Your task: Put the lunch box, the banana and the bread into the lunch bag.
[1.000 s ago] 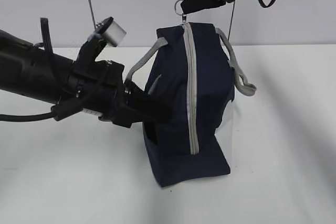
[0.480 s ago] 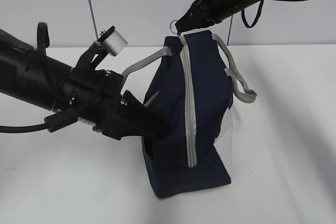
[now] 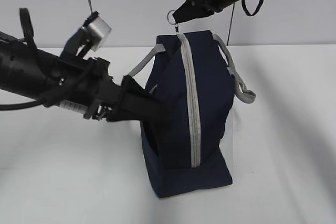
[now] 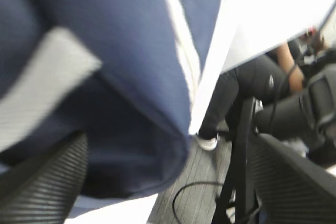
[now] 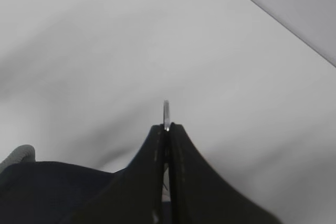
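Note:
The navy lunch bag (image 3: pixel 210 93) stands upright on the white table, its grey zipper (image 3: pixel 191 103) running down the side that faces me. My right gripper (image 3: pixel 181 14) is shut on the zipper's ring pull (image 3: pixel 171 16) just above the bag's top; the ring (image 5: pixel 166 111) sticks out past the closed fingertips (image 5: pixel 167 127). My left gripper (image 3: pixel 155 111) is against the bag's left side, jaws open, with a corner of the bag (image 4: pixel 105 51) between the fingers (image 4: pixel 42 182). The lunch box, banana and bread are out of view.
Grey strap handles (image 3: pixel 239 82) hang off both sides of the bag. The white table (image 3: pixel 283 145) stretches around it, with a grey wall behind. The left wrist view looks past the table edge to the floor, cables and a seated person (image 4: pixel 247 82).
My right gripper dipped with the ring pull, then rose a little. My left arm's wrist swung to the left while its fingers stayed at the bag's side. The bag shifted slightly.

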Available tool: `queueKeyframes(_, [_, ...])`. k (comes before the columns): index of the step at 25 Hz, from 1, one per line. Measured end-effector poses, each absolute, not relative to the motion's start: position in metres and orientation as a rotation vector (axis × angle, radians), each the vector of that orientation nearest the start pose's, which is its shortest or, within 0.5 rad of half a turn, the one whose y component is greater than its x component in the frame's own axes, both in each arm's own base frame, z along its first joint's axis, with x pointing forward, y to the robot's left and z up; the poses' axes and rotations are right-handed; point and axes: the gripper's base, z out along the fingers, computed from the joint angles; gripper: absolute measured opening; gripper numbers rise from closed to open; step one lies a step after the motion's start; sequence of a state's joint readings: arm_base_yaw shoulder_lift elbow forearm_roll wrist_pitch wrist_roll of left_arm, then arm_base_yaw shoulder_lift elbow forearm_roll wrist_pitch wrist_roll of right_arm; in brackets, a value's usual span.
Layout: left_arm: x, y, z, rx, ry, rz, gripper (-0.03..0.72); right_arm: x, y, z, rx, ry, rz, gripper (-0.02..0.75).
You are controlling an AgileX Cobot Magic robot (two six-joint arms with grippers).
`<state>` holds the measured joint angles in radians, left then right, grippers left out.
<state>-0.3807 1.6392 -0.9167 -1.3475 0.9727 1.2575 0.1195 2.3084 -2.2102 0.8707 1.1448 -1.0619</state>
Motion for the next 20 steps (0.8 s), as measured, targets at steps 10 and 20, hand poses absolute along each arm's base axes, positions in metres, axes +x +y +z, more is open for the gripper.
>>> queueKeyframes(10, [0.287,-0.146,0.274,0.232,2.259,-1.283,0.503,0.494,0.123,0.273,-1.097,2.037,0.727,-0.016])
queueKeyframes(20, [0.341,-0.161,0.281,0.017,2.301,-1.228,0.452,0.494,0.123,0.273,-1.099,2.040,0.729,-0.016])
